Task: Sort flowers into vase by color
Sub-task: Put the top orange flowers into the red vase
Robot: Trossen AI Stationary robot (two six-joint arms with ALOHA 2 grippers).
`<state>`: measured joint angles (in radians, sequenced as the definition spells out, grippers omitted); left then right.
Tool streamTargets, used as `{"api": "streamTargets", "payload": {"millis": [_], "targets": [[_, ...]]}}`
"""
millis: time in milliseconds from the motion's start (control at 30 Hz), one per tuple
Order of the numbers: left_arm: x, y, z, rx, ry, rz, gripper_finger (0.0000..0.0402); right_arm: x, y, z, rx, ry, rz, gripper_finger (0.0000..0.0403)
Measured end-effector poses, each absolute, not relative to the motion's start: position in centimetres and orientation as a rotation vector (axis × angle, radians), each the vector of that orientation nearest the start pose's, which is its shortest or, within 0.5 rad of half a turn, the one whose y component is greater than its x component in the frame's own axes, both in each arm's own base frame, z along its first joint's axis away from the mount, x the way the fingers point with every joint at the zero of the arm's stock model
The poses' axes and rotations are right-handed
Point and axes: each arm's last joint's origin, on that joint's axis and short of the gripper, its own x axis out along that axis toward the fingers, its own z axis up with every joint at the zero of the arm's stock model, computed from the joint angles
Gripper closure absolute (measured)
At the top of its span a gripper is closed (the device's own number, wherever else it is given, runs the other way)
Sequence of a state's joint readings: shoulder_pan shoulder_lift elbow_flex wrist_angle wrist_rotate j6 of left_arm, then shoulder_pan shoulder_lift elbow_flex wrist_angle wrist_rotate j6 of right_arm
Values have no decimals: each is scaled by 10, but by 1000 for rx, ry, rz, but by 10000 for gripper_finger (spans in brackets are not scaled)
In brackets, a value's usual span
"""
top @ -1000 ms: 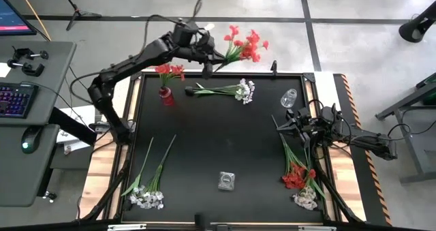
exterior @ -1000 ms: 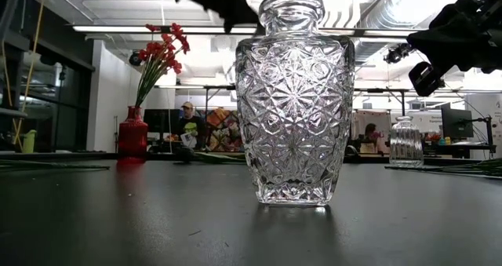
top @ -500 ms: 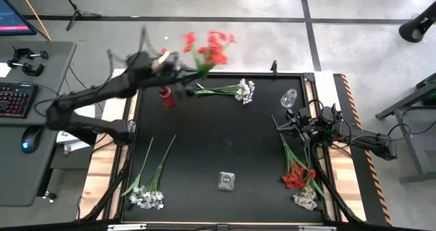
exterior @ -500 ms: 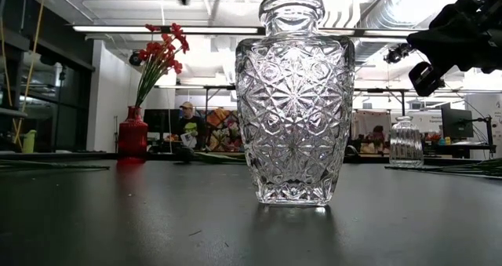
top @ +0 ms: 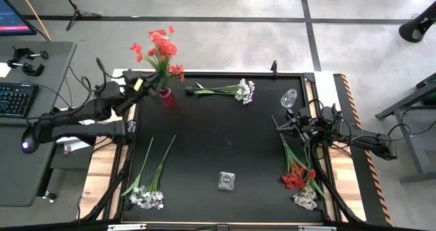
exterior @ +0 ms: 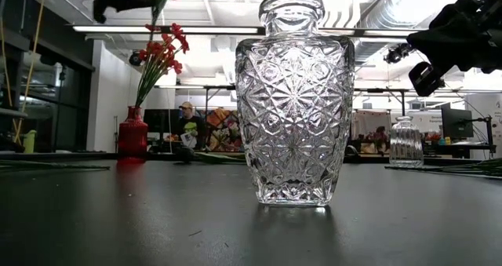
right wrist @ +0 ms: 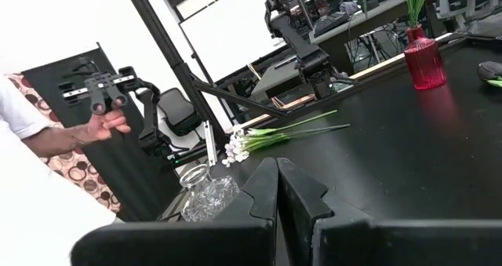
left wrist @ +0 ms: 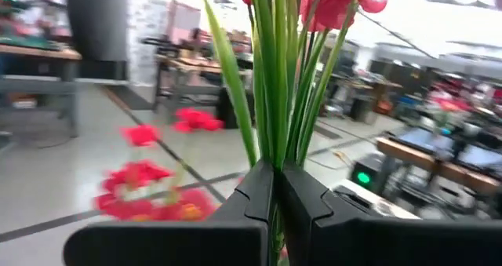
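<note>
red flowers (top: pixel 158 48) clamped in left pincer (top: pixel 139 85), above red vase (top: pixel 165 95)

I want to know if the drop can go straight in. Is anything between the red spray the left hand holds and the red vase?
Only the red flowers already standing in the red vase. The left hand holds its red spray upright beside them; the neck looks partly filled by their stems.

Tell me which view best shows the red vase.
The low view: the red vase stands in full side profile at the far left, red flowers rising from it. The high view shows only its top under blossoms. The right wrist view shows it far off. The left wrist view misses it.
</note>
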<state>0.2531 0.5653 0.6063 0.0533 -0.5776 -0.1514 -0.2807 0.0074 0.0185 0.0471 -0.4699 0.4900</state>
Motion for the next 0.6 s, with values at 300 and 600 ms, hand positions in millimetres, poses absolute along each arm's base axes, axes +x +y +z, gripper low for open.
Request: {"api": "streamTargets", "payload": {"millis": [300, 600], "targets": [[95, 41, 318, -30, -81, 842, 401, 94, -13, 174, 467, -7, 198, 402], [90, 41, 297, 42, -107, 689, 401, 94, -13, 173, 467, -6, 198, 402]]}}
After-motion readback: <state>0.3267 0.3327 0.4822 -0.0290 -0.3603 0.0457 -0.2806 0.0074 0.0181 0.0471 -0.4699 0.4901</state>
